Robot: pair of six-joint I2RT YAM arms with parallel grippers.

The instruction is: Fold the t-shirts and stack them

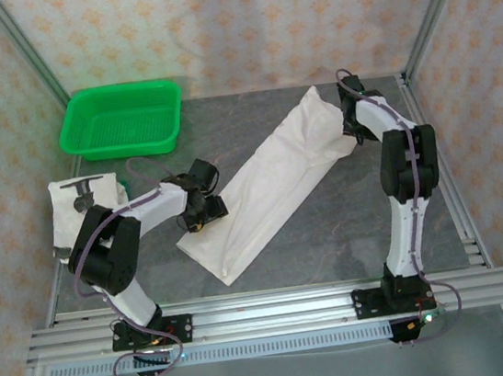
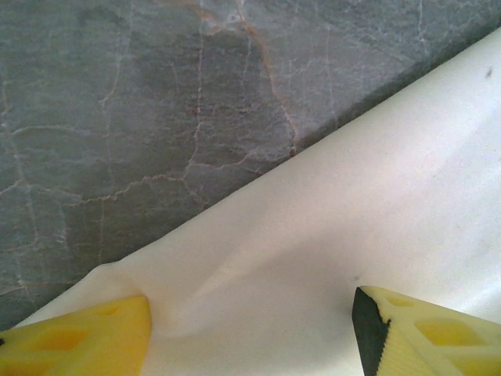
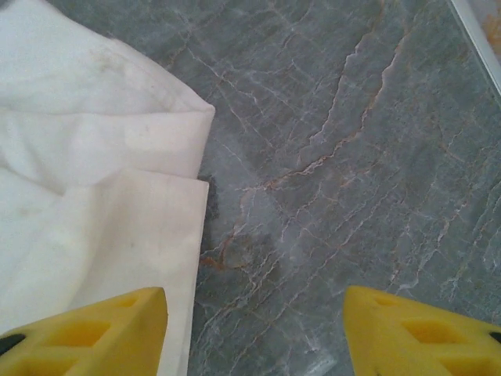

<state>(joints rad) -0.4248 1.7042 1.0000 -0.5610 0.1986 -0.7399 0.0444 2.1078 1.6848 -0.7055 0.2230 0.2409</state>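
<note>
**Square both ends before the fold**

The long, narrow-folded white cotton t-shirt (image 1: 265, 186) lies diagonally on the grey marbled table (image 1: 349, 221), running from 1 o'clock to 7 o'clock. The left gripper (image 2: 250, 333) straddles the 7 o'clock end, fingers apart with the cloth flat between them. The right gripper (image 3: 254, 317), also spread, hangs at the 1 o'clock corner, mostly over bare stone. It likely needs to shift onto the cloth so that both grippers pinch every layer.
</note>
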